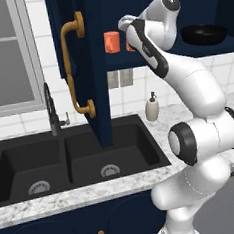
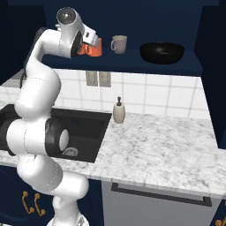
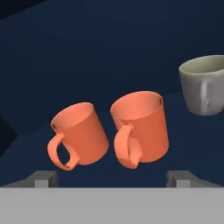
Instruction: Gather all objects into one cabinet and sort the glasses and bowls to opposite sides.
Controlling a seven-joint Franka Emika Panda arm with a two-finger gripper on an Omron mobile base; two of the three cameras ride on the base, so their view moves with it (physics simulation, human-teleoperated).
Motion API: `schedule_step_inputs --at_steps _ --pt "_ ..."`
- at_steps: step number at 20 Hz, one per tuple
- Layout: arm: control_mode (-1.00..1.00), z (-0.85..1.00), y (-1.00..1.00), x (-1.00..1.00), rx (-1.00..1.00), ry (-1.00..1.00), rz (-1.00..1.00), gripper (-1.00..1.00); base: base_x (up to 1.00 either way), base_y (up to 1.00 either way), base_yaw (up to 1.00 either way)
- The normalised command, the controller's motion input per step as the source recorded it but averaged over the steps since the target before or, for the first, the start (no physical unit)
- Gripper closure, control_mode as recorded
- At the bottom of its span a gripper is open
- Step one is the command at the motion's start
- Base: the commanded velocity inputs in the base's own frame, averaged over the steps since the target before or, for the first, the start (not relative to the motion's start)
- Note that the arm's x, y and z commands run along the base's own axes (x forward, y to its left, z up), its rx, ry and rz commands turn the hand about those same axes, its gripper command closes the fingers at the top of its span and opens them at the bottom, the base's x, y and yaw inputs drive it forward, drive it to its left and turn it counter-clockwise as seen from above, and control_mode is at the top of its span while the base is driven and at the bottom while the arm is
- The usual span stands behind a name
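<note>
Hand (image 3: 112,177) spread wide, empty, before two orange-red handled cups (image 3: 81,133) (image 3: 142,127) on navy cabinet shelf (image 2: 132,62); one grey-beige cup (image 3: 203,85) right; one glossy black shallow bowl (image 2: 162,52) far right, free shelf between.

Base views flank arm from behind, facing cabinet shelf (image 2: 132,62) and sink (image 1: 67,158); hand view close on shelf, orange cups (image 3: 140,127) near.
</note>
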Motion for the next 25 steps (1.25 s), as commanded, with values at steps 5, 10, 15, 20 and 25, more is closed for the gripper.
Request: schedule_step_inputs --at_steps 5,10,15,20,25 --pt "-1.00 0.03 0.00 -1.00 0.00 -0.09 0.09 -1.00 0.00 0.00 0.00" --pt "-1.00 0.35 0.00 -1.00 0.00 -0.14 0.13 -1.00 0.00 0.00 0.00" --pt "-1.00 0.44 0.00 -1.00 -0.01 -0.05 0.11 -1.00 0.00 0.00 0.00" --pt "-1.00 0.18 0.00 -1.00 -0.02 0.01 0.11 -1.00 0.00 0.00 0.00" --pt "-1.00 0.03 0.00 -1.00 -0.05 0.05 0.08 -1.00 0.00 0.00 0.00"
